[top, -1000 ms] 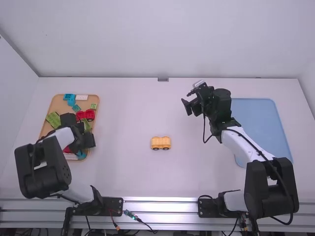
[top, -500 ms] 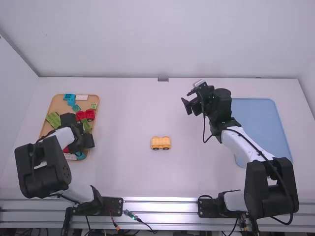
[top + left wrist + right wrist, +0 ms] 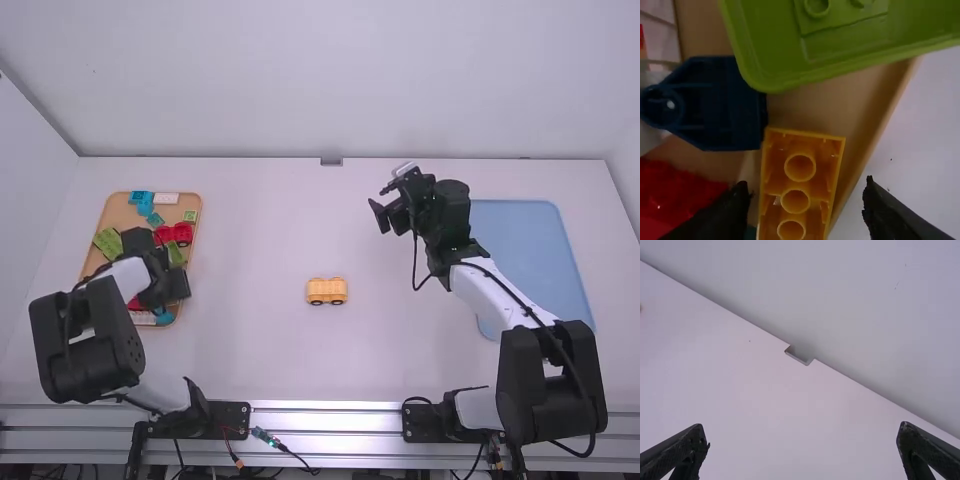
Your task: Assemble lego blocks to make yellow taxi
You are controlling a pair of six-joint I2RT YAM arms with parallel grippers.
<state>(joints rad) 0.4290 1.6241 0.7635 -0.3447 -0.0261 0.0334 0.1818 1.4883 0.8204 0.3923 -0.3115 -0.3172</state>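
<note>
Over the right part of the wooden tray, my left gripper [image 3: 172, 290] hangs low, hiding the blocks below it. In the left wrist view my left gripper [image 3: 805, 192] is open, its fingers on either side of an orange-yellow block [image 3: 801, 172] that lies hollow side up in the tray, not gripped. The yellow wheeled base [image 3: 326, 291] stands alone at the middle of the table. My right gripper [image 3: 381, 217] is held above the table, right of centre; in the right wrist view my right gripper [image 3: 802, 440] is open with nothing between its fingers.
The wooden tray [image 3: 117, 213] also holds green blocks [image 3: 109, 243], red blocks [image 3: 182, 234] and blue blocks [image 3: 141, 198]. Beside the orange-yellow block are a dark blue piece [image 3: 720, 102] and a large green piece [image 3: 840, 45]. A blue tray [image 3: 535, 240] lies at the right.
My left gripper has stayed almost in place over the tray. The right arm and the yellow wheeled base have stayed put.
</note>
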